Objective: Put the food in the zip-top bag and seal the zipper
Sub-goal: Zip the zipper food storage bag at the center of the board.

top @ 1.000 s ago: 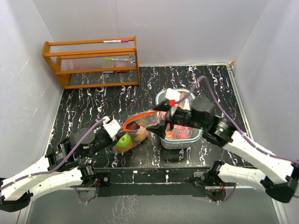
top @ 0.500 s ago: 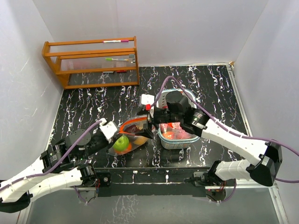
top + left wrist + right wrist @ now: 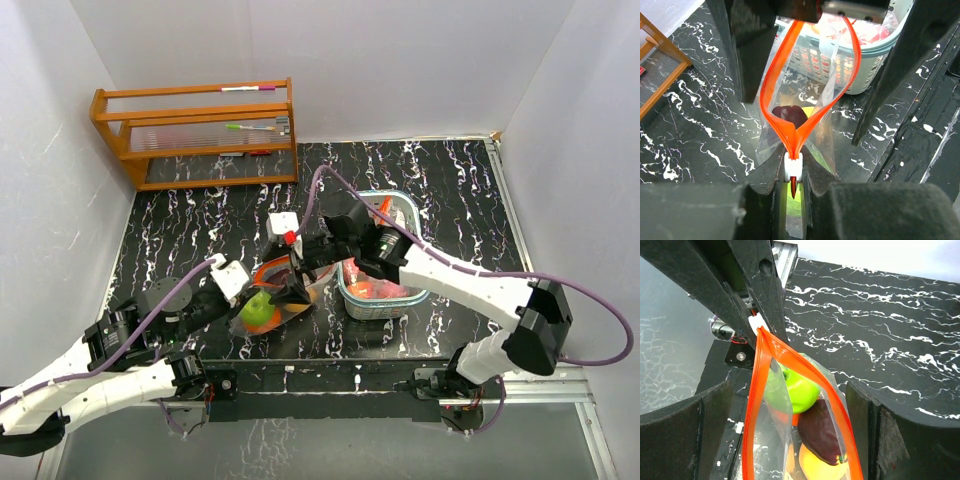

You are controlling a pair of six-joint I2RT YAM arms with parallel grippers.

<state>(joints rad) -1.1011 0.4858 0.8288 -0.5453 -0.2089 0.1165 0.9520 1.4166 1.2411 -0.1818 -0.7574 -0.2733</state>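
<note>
The left wrist view shows the left gripper [image 3: 792, 172] pinched shut on the zip-top bag [image 3: 820, 145] at the slider end of its orange zipper [image 3: 792, 137]; the right wrist view adds lime green, dark purple and yellow fruits [image 3: 821, 432] inside. From above, the bag lies beside the pale-blue basket [image 3: 385, 311], its long axis running from the left gripper toward it, mouth gaping between the wide-spread, empty fingers [image 3: 690, 435] of the right gripper [image 3: 290, 280].

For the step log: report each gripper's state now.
Left gripper: shut on the zip-top bag at its zipper end.
Right gripper: open, astride the bag mouth, holding nothing.
</note>
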